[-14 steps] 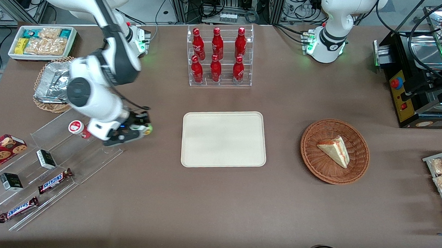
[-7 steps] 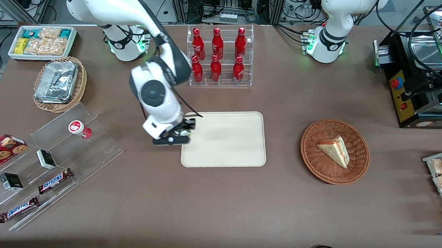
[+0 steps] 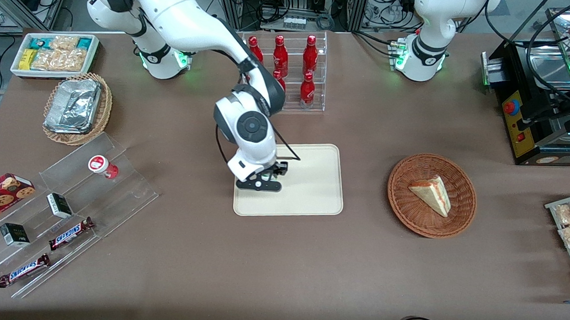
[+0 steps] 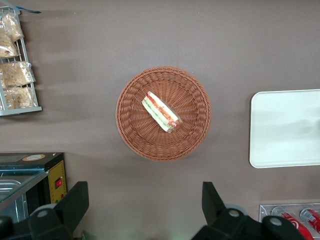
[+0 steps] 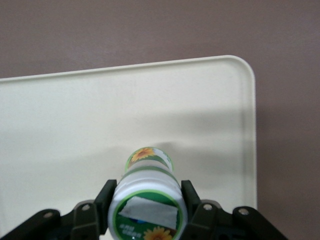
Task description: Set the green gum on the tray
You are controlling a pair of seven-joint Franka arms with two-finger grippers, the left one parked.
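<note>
The table [image 3: 280, 265] is holding everything. The right arm [image 3: 199, 21] is reaching out over the tray [image 3: 312, 199], and the claw [image 3: 265, 178] is hanging above the part of the tray nearest the working arm's end of the table. The tray [image 5: 75, 115] is lying flat right under the claw [image 5: 145, 210]. A basket [image 3: 403, 203] with a sandwich [image 3: 430, 193] is sitting well apart from the claw, toward the parked arm's end. A rack of red bottles [image 3: 307, 89] is standing farther from the front camera than the claw. The claw is squeezing the green gum [image 5: 145, 200] between its two fingers [image 5: 192, 205], gripping it on both sides. The gum is up in the claw, over the tray. The red gum [image 3: 102, 166] is sitting on a clear shelf [image 3: 120, 196], well apart, toward the working arm's end.
</note>
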